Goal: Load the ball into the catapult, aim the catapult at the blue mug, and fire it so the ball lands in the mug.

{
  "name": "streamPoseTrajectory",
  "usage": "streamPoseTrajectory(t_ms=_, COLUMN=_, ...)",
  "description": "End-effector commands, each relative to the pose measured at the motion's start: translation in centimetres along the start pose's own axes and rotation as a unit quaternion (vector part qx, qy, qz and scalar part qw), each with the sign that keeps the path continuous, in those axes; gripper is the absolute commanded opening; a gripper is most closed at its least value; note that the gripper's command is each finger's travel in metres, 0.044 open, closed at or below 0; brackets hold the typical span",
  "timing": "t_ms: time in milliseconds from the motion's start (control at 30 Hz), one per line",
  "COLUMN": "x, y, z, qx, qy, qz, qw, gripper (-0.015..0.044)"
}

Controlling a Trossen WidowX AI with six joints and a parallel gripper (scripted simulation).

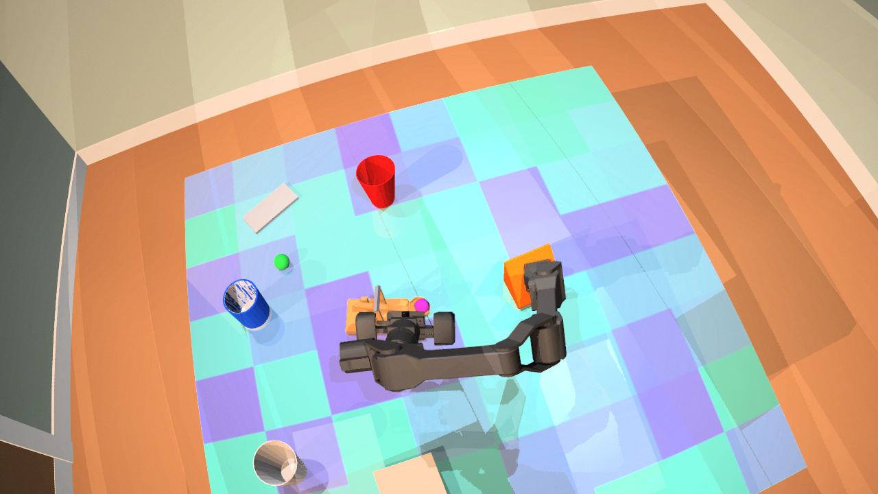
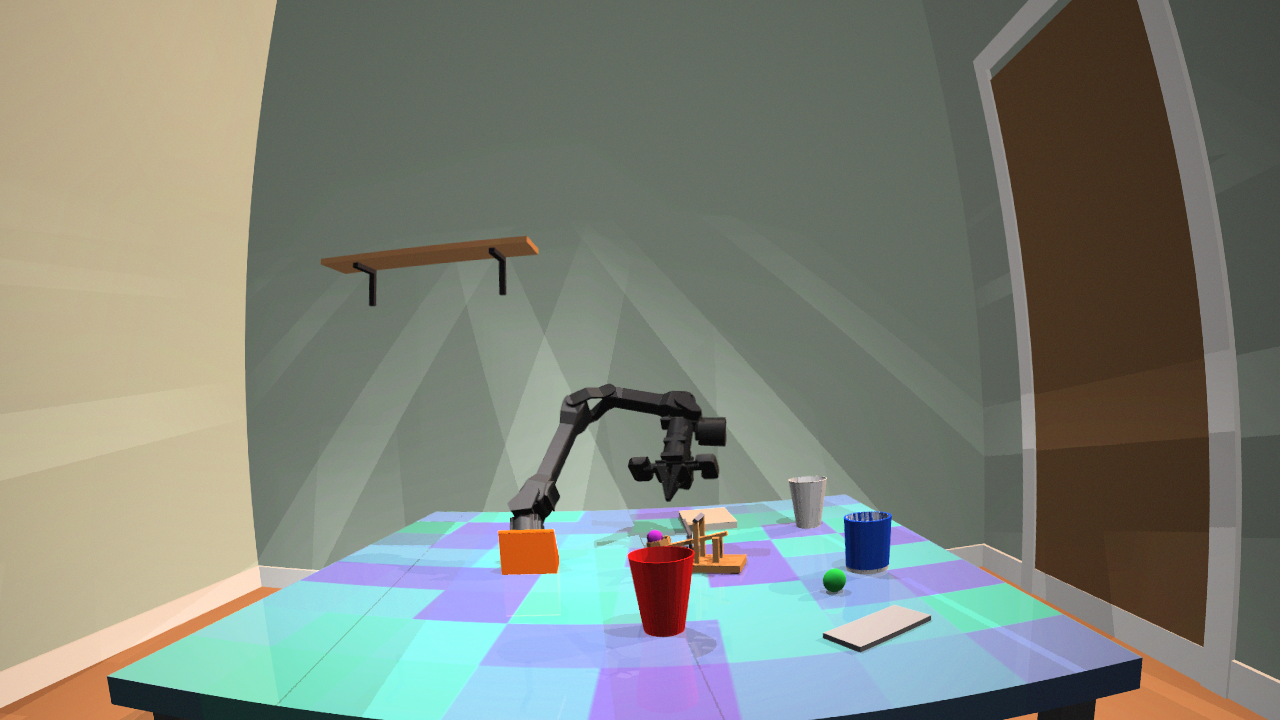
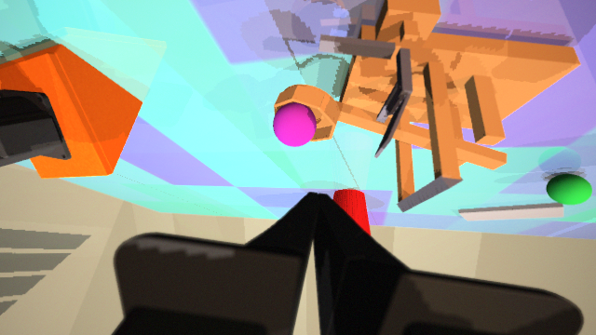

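The magenta ball (image 1: 421, 305) (image 2: 655, 537) (image 3: 294, 125) rests in the cup at the end of the throwing arm of the orange wooden catapult (image 1: 351, 316) (image 2: 729, 564) (image 3: 531, 60). The cup end points right in the top view, and the base extends left, on the blue mug's side. The blue mug (image 1: 250, 310) (image 2: 867, 542) stands upright to the left of the catapult there. My gripper (image 1: 405, 314) (image 2: 670, 497) (image 3: 316, 202) is shut and empty, pointing down above the catapult. It hides part of the catapult in the top view.
A green ball (image 1: 281, 261) (image 2: 834, 580) lies near the mug. A red cup (image 1: 381, 184) (image 2: 662, 595), pale slab (image 1: 270, 207) (image 2: 877, 626), white cup (image 1: 276, 460) (image 2: 807, 501) and beige block (image 1: 411, 476) (image 2: 707, 518) surround the catapult at a distance. An orange wedge (image 1: 518, 279) (image 2: 528, 551) is beside my arm's base.
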State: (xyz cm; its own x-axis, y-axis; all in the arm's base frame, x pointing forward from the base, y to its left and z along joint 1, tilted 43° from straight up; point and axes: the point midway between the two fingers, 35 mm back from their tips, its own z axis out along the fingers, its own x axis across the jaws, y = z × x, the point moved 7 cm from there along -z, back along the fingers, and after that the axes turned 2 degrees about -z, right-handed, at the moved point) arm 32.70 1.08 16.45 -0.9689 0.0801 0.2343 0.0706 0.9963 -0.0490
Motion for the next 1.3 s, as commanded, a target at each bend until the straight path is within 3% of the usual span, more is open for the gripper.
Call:
streamPoseTrajectory(t_ms=0, x=0.3, y=0.0, z=0.0, qx=0.006, qy=0.006, qz=-0.011, qw=1.000, gripper=0.0000)
streamPoseTrajectory(t_ms=1267, x=0.0, y=4.2, z=4.2, qx=0.005, qy=0.005, qz=-0.012, qw=1.000, gripper=0.0000)
